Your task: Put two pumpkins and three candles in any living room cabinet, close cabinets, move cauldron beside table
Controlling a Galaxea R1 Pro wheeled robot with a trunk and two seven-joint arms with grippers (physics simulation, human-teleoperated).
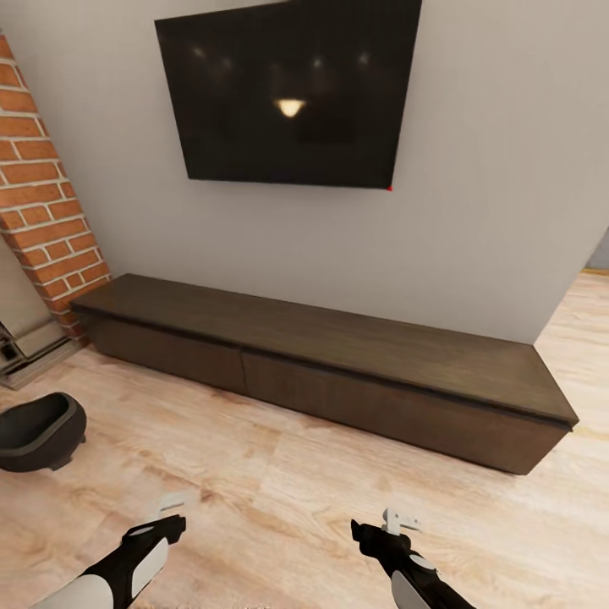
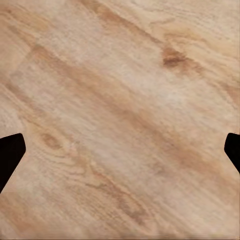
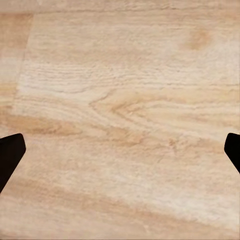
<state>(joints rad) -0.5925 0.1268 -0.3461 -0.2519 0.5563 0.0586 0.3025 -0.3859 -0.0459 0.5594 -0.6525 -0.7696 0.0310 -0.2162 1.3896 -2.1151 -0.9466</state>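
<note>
The long dark-brown cabinet (image 1: 338,338) stands against the grey wall ahead of me, and both of its wide drawer fronts (image 1: 389,410) are closed. The black cauldron (image 1: 38,431) sits on the wood floor at the far left, in front of the cabinet's left end. My left gripper (image 1: 167,507) and right gripper (image 1: 397,520) hang low over the floor, well short of the cabinet. In the wrist views each gripper (image 2: 120,150) (image 3: 120,150) is open, dark fingertips wide apart over bare planks, holding nothing. The pumpkins and candles are out of view.
A black TV (image 1: 288,93) hangs on the wall above the cabinet. A red brick column (image 1: 46,203) and the grey fireplace base (image 1: 25,342) stand at the left. Light wood floor (image 1: 279,474) stretches between me and the cabinet and past its right end.
</note>
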